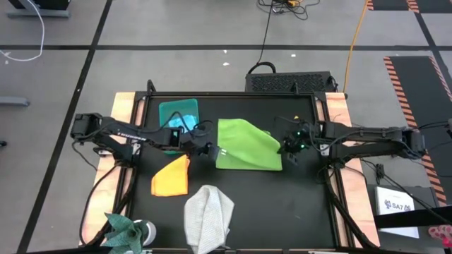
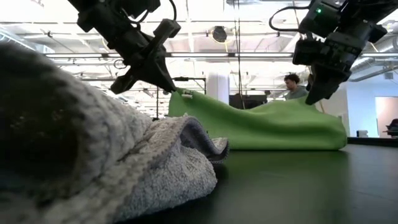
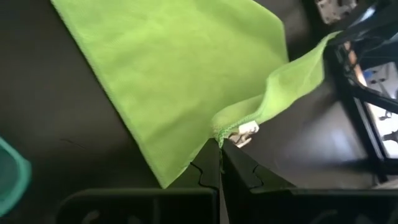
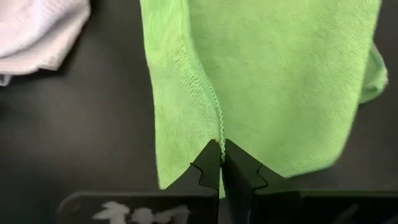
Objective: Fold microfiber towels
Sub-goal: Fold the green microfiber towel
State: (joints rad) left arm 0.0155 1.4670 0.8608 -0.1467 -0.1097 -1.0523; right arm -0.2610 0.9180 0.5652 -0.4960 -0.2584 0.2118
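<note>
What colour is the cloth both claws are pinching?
Lime green towel; clearest in the high view.

The lime green towel (image 3: pixel 180 68) is soft matt cloth with a fine nap and a stitched hem. The light grey towel (image 2: pixel 93 155) looks coarser, with a looped, nubby pile. The table (image 4: pixel 74 124) is a dark, smooth, faintly sheened surface. The gripper fingers (image 4: pixel 239 174) are matt black, possibly plastic.

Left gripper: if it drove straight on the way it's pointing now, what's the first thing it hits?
The lime green towel. The left gripper is already shut on its hemmed edge, and the cloth spreads directly ahead of the fingertips. Beyond it likely the black table, though depth is unclear.
</note>
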